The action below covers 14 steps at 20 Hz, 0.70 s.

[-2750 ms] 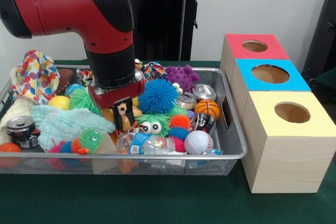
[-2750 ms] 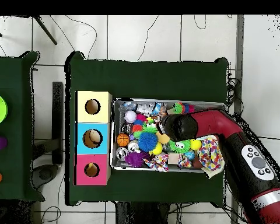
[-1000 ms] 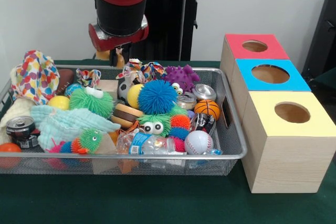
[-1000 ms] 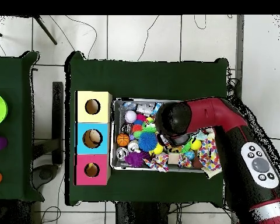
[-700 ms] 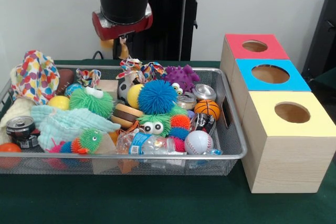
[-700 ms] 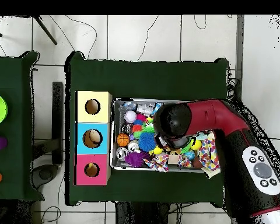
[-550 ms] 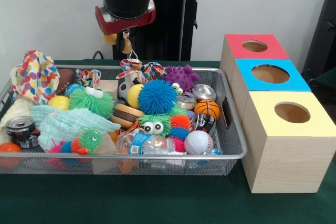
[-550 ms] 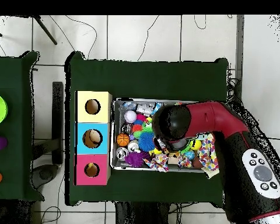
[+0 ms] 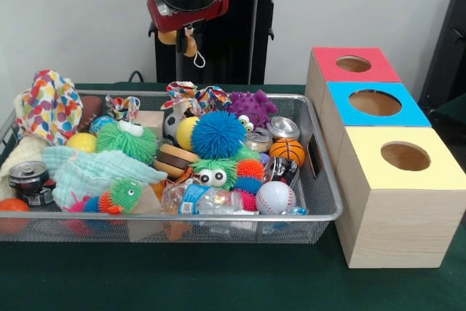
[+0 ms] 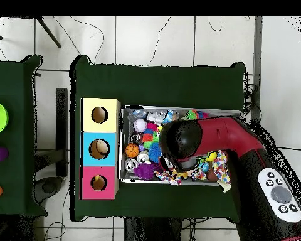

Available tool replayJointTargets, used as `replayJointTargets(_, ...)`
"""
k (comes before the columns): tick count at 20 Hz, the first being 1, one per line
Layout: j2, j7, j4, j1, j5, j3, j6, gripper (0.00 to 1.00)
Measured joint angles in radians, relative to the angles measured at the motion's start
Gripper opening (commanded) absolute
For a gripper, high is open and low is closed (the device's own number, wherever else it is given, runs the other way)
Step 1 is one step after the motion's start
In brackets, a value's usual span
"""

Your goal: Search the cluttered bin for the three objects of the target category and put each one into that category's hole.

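Observation:
My gripper (image 9: pixel 183 37) hangs high above the back rim of the silver mesh bin (image 9: pixel 325 180), shut on a small yellow-tan rubbery toy (image 9: pixel 191 46) with a thin pale tail dangling below. I cannot tell which animal it is. The red-topped box's round hole (image 9: pixel 353 64) is at the far right, well right of the gripper. In the overhead view my red arm (image 10: pixel 185 140) covers the gripper and the middle of the bin (image 10: pixel 122 145); the red box's hole (image 10: pixel 98 182) lies left of the bin. A spiky green-and-orange caterpillar toy is clearly visible in the clutter.
The blue-topped box (image 9: pixel 375 102) and yellow-topped box (image 9: pixel 405 156) stand in front of the red one. The bin holds a purple knobbly monster (image 9: pixel 251 106), a blue spiky ball (image 9: pixel 218 134), a basketball (image 9: pixel 287 151), a baseball (image 9: pixel 274 197), a plastic bottle (image 9: pixel 204 199), a can (image 9: pixel 28 179) and a patterned cloth (image 9: pixel 49 107).
The gripper has lifted out of the bin's clutter with the toy in it, risen well above the rim and moved right in the front view.

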Motion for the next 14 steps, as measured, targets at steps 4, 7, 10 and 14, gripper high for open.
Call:
replayJointTargets(4, -0.011, 0.0, 0.031, 0.007, 0.024, -0.017, 0.0, 0.0)
replayJointTargets(7, -0.016, 0.0, 0.054, 0.015, 0.042, -0.031, -0.007, 0.0)
replayJointTargets(10, -0.025, 0.0, 0.076, 0.023, 0.06, -0.038, -0.025, 0.0)
replayJointTargets(14, -0.042, 0.0, 0.111, 0.038, 0.092, -0.049, -0.053, 0.0)
